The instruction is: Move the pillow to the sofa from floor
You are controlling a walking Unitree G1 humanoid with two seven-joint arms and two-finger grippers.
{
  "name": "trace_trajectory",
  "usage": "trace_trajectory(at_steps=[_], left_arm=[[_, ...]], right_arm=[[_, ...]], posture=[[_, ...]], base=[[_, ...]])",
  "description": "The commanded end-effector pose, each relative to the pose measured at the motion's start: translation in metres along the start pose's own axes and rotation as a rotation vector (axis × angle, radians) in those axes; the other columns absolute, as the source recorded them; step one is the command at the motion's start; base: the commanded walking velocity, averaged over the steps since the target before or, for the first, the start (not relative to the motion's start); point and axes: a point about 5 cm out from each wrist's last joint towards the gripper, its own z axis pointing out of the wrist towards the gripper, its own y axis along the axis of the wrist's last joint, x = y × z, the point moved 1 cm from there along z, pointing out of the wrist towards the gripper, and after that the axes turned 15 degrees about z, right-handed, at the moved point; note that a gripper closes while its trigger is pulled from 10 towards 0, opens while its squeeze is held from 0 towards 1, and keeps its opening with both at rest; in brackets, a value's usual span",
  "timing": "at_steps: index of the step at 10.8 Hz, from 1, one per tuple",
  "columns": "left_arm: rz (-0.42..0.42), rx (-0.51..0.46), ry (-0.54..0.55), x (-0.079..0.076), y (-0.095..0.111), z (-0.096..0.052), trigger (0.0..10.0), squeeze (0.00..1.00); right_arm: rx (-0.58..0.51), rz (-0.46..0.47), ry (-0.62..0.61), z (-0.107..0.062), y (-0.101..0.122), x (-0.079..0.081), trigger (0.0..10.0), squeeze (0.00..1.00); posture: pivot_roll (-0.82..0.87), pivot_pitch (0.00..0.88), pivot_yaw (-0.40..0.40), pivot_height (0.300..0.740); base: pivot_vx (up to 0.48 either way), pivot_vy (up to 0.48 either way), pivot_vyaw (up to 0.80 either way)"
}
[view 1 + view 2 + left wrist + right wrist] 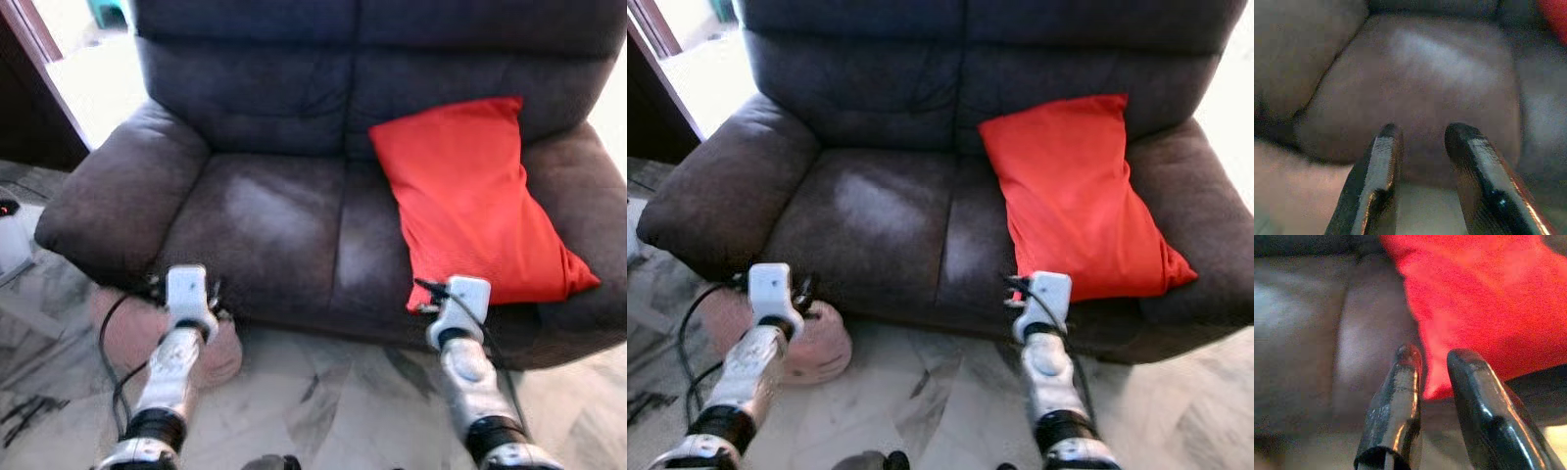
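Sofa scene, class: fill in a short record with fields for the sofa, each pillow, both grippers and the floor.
sofa: dark grey-brown sofa, two seat cushions, wide padded arms
red pillow: red pillow on the right seat cushion, leaning against the backrest
pink pillow: pink pillow on the floor by the sofa's front left corner, partly behind the left arm
left gripper: left gripper open, holding nothing, facing the left seat cushion
right gripper: right gripper open, holding nothing, near the red pillow's lower corner
floor: grey-veined marble floor

silver arms, glossy black fingers point(1378, 181)
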Motion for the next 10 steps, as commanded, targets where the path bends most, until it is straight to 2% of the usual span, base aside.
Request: trace_trajectory(at_steps=[1,2,3,4,5,9,10], left_arm=[[0.000,0.070,-0.014,-0.003,-0.017,-0.006,10.0,0.00],[0.018,0.151,-0.028,-0.004,-0.036,-0.013,10.0,0.00],[0.026,0.215,-0.044,-0.007,-0.051,-0.021,10.0,0.00],[0.027,0.252,-0.049,-0.008,-0.060,-0.026,10.0,0.00],[0.029,0.320,-0.061,-0.009,-0.077,-0.036,10.0,0.00],[0.049,0.462,-0.063,-0.004,-0.107,-0.059,10.0,0.00],[0.056,0.521,-0.069,-0.004,-0.119,-0.069,10.0,0.00]], right_arm=[[0.075,-0.022,-0.008,-0.006,-0.017,-0.008,10.0,0.00],[0.153,0.004,-0.022,-0.011,-0.032,-0.015,10.0,0.00],[0.245,0.067,-0.052,-0.020,-0.050,-0.026,10.0,0.00],[0.302,0.067,-0.064,-0.027,-0.061,-0.032,10.0,0.00],[0.411,0.024,-0.090,-0.043,-0.084,-0.044,10.0,0.00],[0.599,-0.003,-0.091,-0.079,-0.126,-0.052,10.0,0.00],[0.642,-0.011,-0.125,-0.090,-0.135,-0.059,10.0,0.00]], posture=[[0.17,0.167,0.048,0.740],[0.16,0.168,0.046,0.740],[0.17,0.171,0.043,0.740],[0.17,0.171,0.042,0.740],[0.16,0.175,0.041,0.740],[0.16,0.170,0.042,0.740],[0.17,0.165,0.044,0.740]], base=[[0.000,0.300,0.00],[0.000,0.300,0.00],[0.000,0.300,0.00],[0.000,0.296,0.00],[0.000,0.300,0.00],[0.000,0.301,0.00],[0.000,0.300,0.00]])
